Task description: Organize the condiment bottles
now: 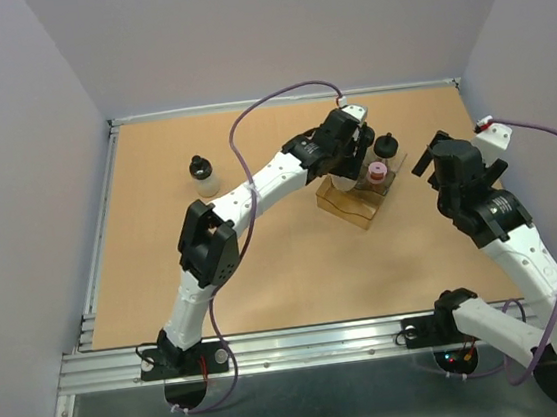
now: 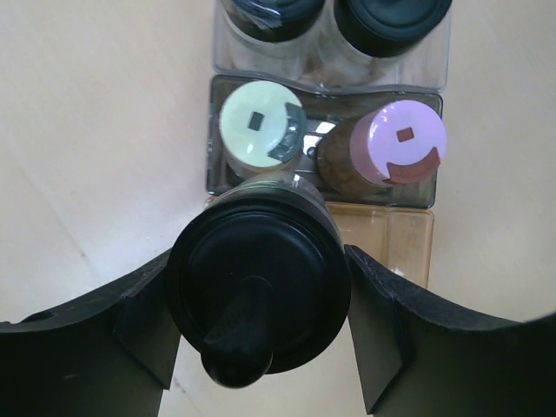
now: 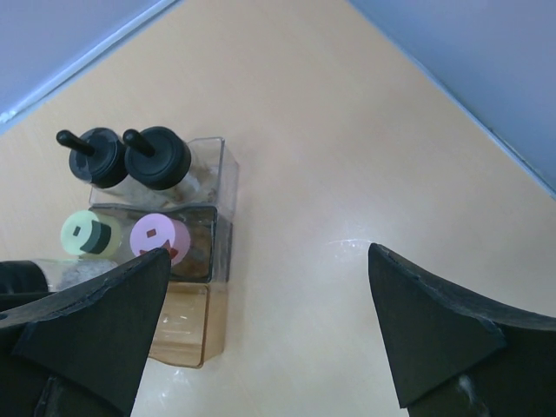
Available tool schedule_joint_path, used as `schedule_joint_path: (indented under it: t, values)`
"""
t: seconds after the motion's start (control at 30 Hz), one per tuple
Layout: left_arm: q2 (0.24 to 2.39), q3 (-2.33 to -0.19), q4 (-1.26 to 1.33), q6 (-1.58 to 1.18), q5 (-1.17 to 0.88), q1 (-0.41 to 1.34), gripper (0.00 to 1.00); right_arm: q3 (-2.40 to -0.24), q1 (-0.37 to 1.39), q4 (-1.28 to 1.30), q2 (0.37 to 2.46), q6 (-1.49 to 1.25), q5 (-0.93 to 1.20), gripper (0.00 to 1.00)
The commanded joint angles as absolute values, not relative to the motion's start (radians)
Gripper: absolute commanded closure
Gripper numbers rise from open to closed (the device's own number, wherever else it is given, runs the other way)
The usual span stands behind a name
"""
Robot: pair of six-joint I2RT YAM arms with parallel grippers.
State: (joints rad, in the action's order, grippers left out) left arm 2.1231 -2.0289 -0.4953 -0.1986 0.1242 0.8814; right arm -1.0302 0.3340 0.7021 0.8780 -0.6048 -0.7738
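Note:
My left gripper [image 2: 259, 265] is shut on a black-capped bottle [image 2: 259, 291] and holds it over the front left part of the stepped clear box [image 2: 387, 239]. In the box's middle step stand a pale green-capped bottle [image 2: 259, 124] and a pink-capped bottle [image 2: 401, 139]. Two black-capped bottles [image 3: 104, 158] [image 3: 158, 156] stand in the back step. Another black-capped bottle [image 1: 202, 175] stands alone on the table at the far left. My right gripper [image 3: 269, 339] is open and empty, over bare table to the right of the box [image 1: 356, 203].
The tan tabletop [image 1: 265, 270] has a metal rail [image 1: 98, 259] along its left edge and grey walls around it. The left arm [image 1: 256, 186] reaches diagonally across the middle. The front right amber step of the box [image 3: 178, 326] holds nothing.

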Motion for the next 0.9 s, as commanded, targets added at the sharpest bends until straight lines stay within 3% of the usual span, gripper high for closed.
schedule_joint_path:
  t: [0.0, 0.87]
  values:
    - [2.12, -2.169, -0.498, -0.184, 0.098, 0.899, 1.0, -1.035, 0.325, 0.745, 0.836, -0.624, -0.853, 0.0]
    - [2.169, -2.109, -0.545, -0.245, 0.133, 1.023, 1.0, -1.008, 0.327, 0.785, 0.796, -0.64, -0.877, 0.0]
